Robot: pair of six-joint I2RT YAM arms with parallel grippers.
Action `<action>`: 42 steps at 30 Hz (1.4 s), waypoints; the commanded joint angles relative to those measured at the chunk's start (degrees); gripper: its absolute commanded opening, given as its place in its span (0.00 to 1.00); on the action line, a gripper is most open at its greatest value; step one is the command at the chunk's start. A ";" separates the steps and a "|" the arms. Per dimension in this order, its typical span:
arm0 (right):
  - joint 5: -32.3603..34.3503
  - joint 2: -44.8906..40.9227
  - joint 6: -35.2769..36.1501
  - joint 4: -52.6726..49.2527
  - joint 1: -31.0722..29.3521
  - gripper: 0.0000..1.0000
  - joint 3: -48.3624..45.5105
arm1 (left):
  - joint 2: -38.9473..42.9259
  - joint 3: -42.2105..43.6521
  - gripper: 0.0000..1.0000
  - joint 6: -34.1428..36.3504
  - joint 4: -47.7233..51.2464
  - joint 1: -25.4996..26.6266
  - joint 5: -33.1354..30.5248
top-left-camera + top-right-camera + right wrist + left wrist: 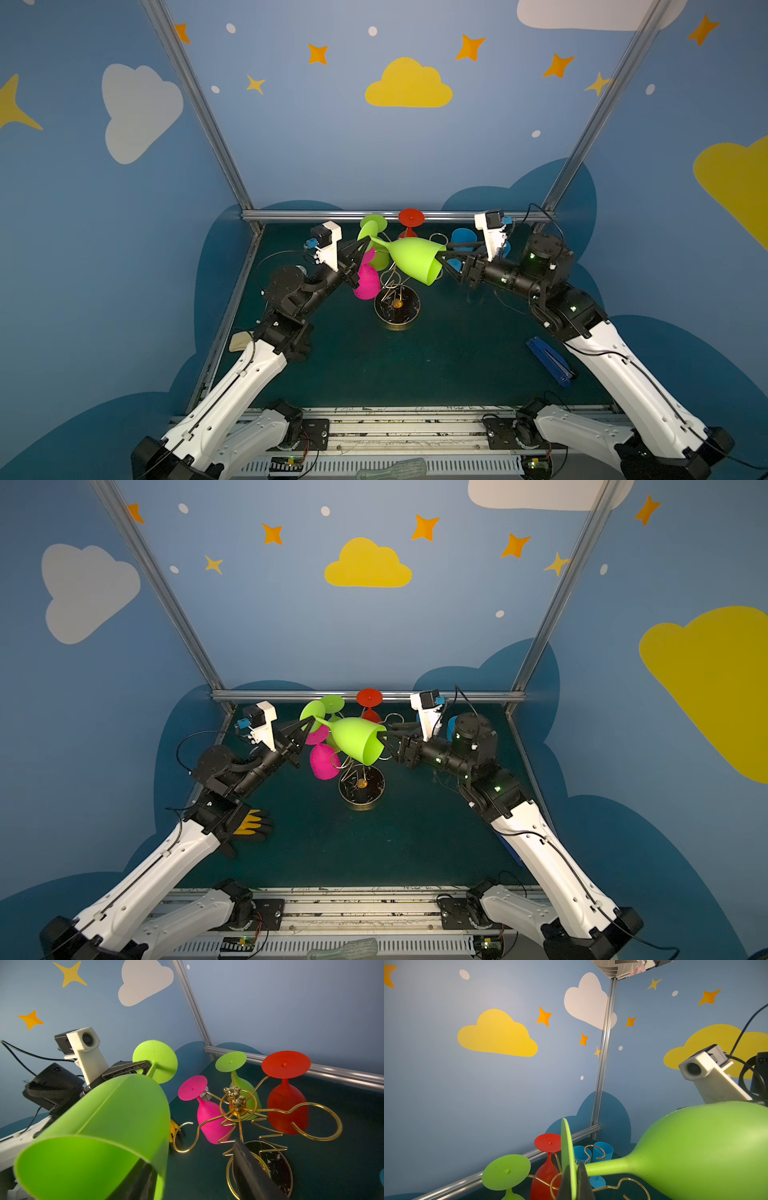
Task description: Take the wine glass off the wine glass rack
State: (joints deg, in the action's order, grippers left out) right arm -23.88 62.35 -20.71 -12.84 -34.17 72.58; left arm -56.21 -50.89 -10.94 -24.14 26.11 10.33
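Note:
A lime green wine glass [411, 259] [357, 739] lies sideways in the air above the wine glass rack [397, 309] [361, 789], a gold wire stand on a round dark base. My left gripper [366, 245] [573, 1167] is shut on the edge of the glass's foot. My right gripper [440, 254] [190, 1152] stands open at the bowl's mouth. One of its fingers [133, 1180] is inside the bowl [104, 1126]; the outer one is well clear of the wall. The stem [608, 1165] runs above the wire loops [623, 1184].
On the rack hang a pink glass [366, 282], a second green glass [245, 1088] and a red glass [286, 1105]. Blue cups [463, 239] stand behind the right gripper. A blue flat object [548, 361] lies at the right, a yellow-black glove [249, 825] at the left.

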 commanded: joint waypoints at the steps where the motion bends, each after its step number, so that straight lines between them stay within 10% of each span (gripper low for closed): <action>1: -1.93 1.23 -1.19 2.31 -1.26 0.47 1.42 | -0.11 -1.31 0.03 -0.48 -1.78 -0.15 0.31; 9: -2.74 2.91 -1.82 2.82 -2.77 0.00 2.67 | 0.04 -1.31 0.05 0.13 -1.46 -0.18 -0.03; 20: 10.77 -3.67 6.56 -7.62 0.47 0.00 5.97 | 3.59 -0.92 0.80 2.72 2.59 -0.35 -7.90; 30: 30.70 -13.05 16.84 -35.25 4.48 0.00 10.89 | 7.77 0.03 0.87 5.28 7.79 -9.72 -12.63; 42: 36.37 -4.26 10.64 -63.95 7.02 0.00 9.31 | 6.75 9.38 0.88 -7.72 5.02 -27.54 -9.19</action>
State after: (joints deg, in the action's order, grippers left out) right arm 9.45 54.89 -7.77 -68.34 -28.40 83.09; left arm -49.89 -42.61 -15.20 -17.56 0.73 -1.02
